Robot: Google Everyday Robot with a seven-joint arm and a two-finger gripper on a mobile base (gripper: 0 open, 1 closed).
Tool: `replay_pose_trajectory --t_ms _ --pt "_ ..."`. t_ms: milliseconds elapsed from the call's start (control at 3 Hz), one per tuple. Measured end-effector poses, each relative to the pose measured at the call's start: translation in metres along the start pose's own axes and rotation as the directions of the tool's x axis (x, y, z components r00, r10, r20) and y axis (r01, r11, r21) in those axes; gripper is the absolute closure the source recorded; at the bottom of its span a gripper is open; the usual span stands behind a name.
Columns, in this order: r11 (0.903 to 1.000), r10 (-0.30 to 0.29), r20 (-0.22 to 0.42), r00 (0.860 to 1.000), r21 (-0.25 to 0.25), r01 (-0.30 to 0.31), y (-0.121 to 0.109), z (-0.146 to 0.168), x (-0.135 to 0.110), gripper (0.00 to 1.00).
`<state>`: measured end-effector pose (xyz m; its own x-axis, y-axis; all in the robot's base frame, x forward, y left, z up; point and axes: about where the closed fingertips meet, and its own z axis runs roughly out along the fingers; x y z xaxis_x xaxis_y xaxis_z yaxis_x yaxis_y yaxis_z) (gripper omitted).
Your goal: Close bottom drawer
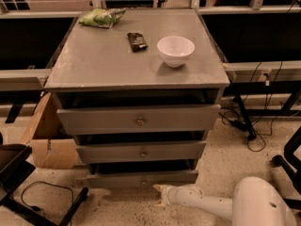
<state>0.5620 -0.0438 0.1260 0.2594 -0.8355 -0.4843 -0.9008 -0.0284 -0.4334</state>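
The grey cabinet (136, 65) has three drawers, each pulled out a little. The bottom drawer (141, 178) is the lowest and slimmest, with a small knob at its centre, and sticks out only slightly with a dark gap above its front. My white arm comes in from the lower right along the floor. My gripper (159, 196) is just below and in front of the bottom drawer's front panel, a little right of its knob. The middle drawer (141, 151) and top drawer (138, 119) sit above.
On the cabinet top are a white bowl (175, 50), a dark snack packet (137, 41) and a green bag (102, 18). A cardboard box (49, 140) stands on the floor at the left, with a dark chair base and cable (33, 197) near it. Cables (249, 126) lie at the right.
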Motion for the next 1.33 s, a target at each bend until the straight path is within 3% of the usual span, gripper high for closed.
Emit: replay_pose_trajectory --t_ms 333,667,1000,1333 --pt "0.9989 0.000 -0.061 0.998 -0.047 -0.003 -0.015 0.009 0.020 0.65" --pt "0.9960 0.041 -0.103 0.994 -0.075 -0.048 -0.035 0.021 0.045 0.88" --pt "0.9949 0.052 -0.107 0.993 -0.080 -0.061 -0.039 0.025 0.051 1.00" --pt "0.9953 0.059 -0.114 0.992 -0.069 -0.067 -0.047 0.026 0.056 1.00"
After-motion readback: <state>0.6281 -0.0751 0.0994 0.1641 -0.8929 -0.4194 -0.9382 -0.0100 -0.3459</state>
